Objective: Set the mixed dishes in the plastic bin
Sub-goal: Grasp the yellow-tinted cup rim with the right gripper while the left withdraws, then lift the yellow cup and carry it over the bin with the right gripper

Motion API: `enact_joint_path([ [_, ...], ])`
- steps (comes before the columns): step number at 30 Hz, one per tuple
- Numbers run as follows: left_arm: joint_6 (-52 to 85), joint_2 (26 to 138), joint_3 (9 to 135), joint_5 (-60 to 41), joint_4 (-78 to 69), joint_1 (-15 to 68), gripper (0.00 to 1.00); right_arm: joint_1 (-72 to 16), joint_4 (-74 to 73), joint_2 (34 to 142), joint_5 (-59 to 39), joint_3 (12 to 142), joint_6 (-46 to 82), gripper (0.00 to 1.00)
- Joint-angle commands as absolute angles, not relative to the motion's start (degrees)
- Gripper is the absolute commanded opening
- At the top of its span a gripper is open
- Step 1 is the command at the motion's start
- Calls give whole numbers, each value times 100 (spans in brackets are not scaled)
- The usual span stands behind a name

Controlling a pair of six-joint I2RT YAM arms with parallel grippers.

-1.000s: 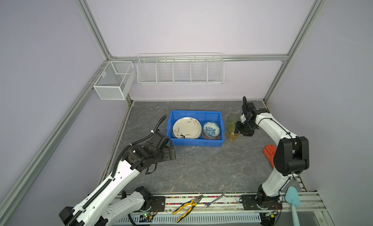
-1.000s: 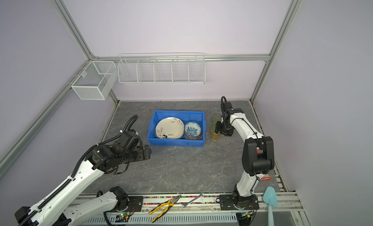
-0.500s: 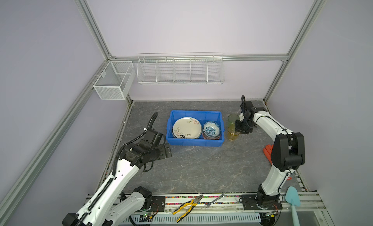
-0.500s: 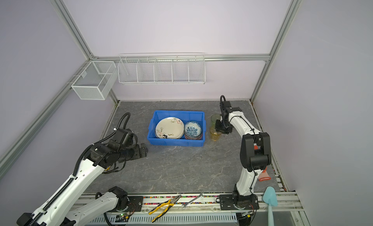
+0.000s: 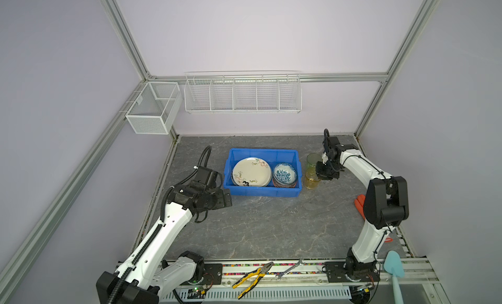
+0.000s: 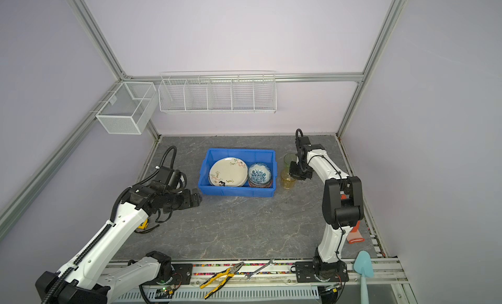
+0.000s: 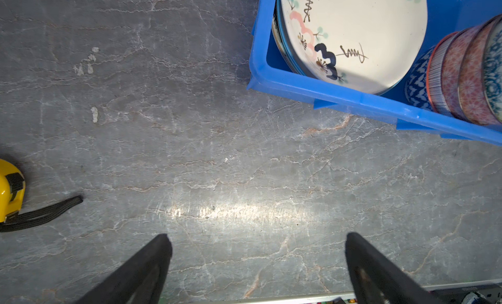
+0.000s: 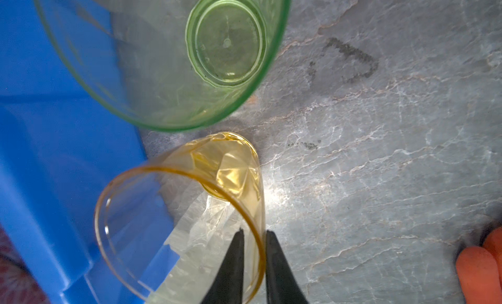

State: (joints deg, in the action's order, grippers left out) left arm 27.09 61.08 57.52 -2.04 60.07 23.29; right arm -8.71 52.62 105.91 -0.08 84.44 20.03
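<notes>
Right hand (image 8: 254, 234) on amber glass (image 8: 231, 177); bin (image 8: 40, 153) alongside

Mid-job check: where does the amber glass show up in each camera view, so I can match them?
In a top view: amber glass just right of the blue bin, in front of the green glass.
In a top view: amber glass in the same place, right of the blue bin.
Left wrist: not in it; the blue bin shows.
Right wrist: amber glass beside the blue bin and the green glass.
Shared landmark: the blue bin.
</notes>
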Motion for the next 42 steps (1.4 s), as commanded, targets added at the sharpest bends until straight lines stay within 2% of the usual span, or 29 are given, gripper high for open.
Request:
enact_joint_path([
  [1, 2476, 6240, 5817, -407, 5848, 2235, 100, -868, 5297, 10528, -41, 8543, 1980, 15],
  [8, 2326, 6830, 6068, -790, 5538, 2166, 100, -870, 5771, 9906, 99, 8580, 1873, 6],
  [15, 2151, 7490, 6616, -856, 5506, 2161, 100, -870, 6242, 9205, 126, 8683, 1899, 7],
  [25, 1914, 8326, 7272, -1048, 5384, 2160, 100, -1128, 6803, 8764, 132, 9209, 2155, 6],
  [32, 1799, 8789, 7747, -1181, 5333, 2158, 100, -1605, 6735, 9058, 272, 9772, 2512, 7],
  [42, 1766, 8880, 7693, -1207, 5317, 2155, 100, -1845, 6724, 10284, 255, 11198, 2610, 7],
])
